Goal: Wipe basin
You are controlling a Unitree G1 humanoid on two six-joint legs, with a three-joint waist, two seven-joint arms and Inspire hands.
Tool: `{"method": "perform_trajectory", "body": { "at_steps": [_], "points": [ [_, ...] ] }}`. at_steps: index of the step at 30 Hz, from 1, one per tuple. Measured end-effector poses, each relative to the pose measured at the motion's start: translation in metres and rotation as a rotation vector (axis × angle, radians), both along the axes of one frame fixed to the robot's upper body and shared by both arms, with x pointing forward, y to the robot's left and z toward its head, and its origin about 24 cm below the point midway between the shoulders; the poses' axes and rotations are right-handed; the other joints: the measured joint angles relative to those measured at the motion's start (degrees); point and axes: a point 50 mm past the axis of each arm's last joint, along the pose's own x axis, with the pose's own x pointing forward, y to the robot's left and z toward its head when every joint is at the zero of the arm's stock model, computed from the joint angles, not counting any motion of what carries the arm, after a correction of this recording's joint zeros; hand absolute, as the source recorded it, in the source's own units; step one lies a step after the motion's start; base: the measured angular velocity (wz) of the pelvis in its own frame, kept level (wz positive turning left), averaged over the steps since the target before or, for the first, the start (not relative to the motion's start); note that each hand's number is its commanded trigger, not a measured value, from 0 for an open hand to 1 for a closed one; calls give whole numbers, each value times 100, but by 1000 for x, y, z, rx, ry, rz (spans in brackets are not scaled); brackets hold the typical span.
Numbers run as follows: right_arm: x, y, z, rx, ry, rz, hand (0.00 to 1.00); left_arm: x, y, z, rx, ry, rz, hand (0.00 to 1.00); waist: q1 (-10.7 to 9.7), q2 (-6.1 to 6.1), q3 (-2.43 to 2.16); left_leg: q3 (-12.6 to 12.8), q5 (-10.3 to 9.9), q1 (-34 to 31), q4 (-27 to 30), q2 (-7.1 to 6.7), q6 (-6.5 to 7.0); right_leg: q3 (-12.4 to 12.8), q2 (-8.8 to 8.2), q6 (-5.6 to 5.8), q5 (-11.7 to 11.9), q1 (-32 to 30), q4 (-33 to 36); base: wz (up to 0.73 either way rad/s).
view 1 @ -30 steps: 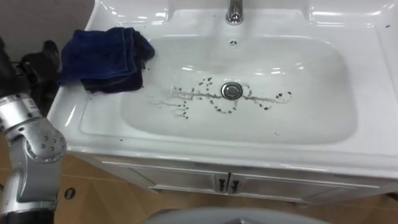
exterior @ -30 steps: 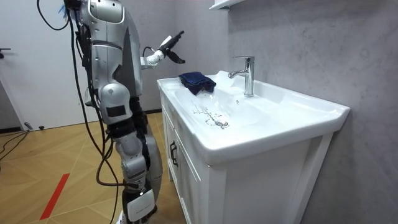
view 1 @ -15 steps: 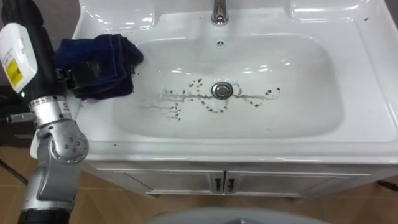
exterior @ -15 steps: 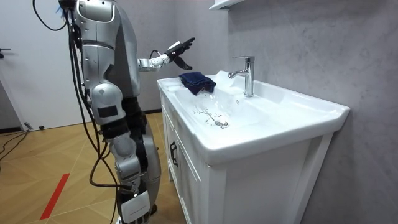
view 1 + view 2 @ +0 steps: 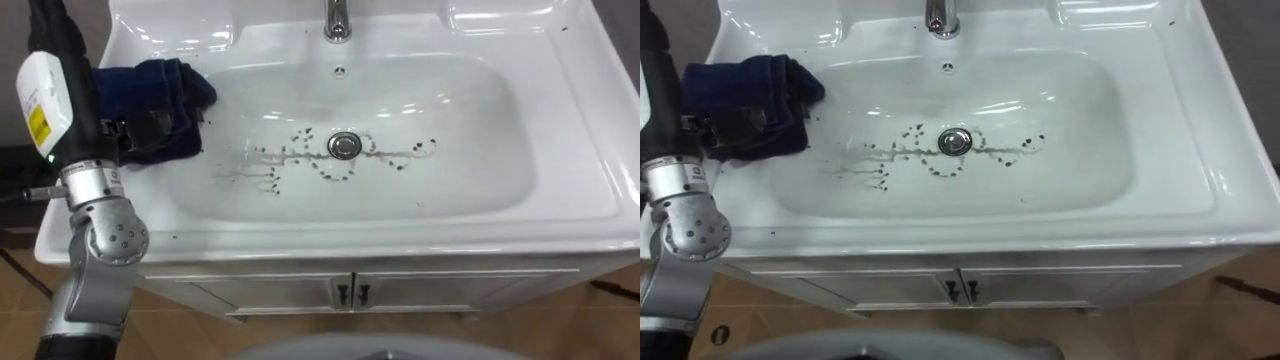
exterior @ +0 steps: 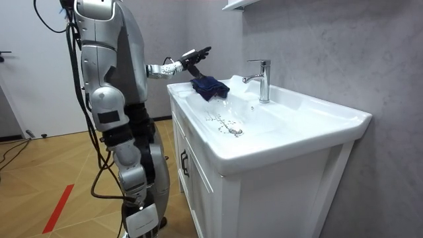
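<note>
A white basin [image 5: 560,150] has dark specks and smears [image 5: 300,160] around its drain [image 5: 344,145]. A dark blue cloth [image 5: 160,95] lies bunched on the basin's left rim, partly hanging into the bowl. My left hand [image 5: 62,50] rises at the left edge, its back towards me, right beside the cloth. In the room view the left hand [image 6: 195,56] hovers just above the cloth [image 6: 210,87] with straight fingers, holding nothing. I stand at the front of the cabinet, facing the basin.
A chrome faucet [image 5: 338,18] stands at the back middle of the basin. White cabinet doors [image 5: 350,290] lie below the front edge. A grey wall runs behind the basin, and a wooden floor [image 6: 53,178] stretches out behind me.
My left arm has reached forward, bringing the hand from beside the basin to just over the cloth. The eye view has shifted, so the basin sits further left.
</note>
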Motion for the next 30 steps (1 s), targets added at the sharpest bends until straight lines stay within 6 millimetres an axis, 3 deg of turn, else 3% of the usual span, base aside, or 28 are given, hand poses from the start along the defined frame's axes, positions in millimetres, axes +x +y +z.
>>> {"method": "perform_trajectory", "body": {
  "at_steps": [9, 23, 30],
  "points": [
    [-7, 6, -2, 7, 41, -21, 0, -2, -1, -13, -26, 50, 29, 0, -1, 39, -18, 28, 0, 20, 3, 2, 0, 5, -2, 1, 0, 15, 1, 0],
    [-2, 7, -3, 10, 61, -24, 0, -4, 1, -26, -4, 126, 61, 0, -4, 71, 0, 22, 2, -3, -33, 11, -3, 46, 16, -9, 6, -10, 8, 0],
    [-2, 8, -3, 3, 63, -29, 0, -10, 6, -48, -14, 244, 100, 0, 13, 55, 2, 0, 2, -13, -22, 9, -4, 14, 16, -9, 6, -27, 6, 2]
  ]
}}
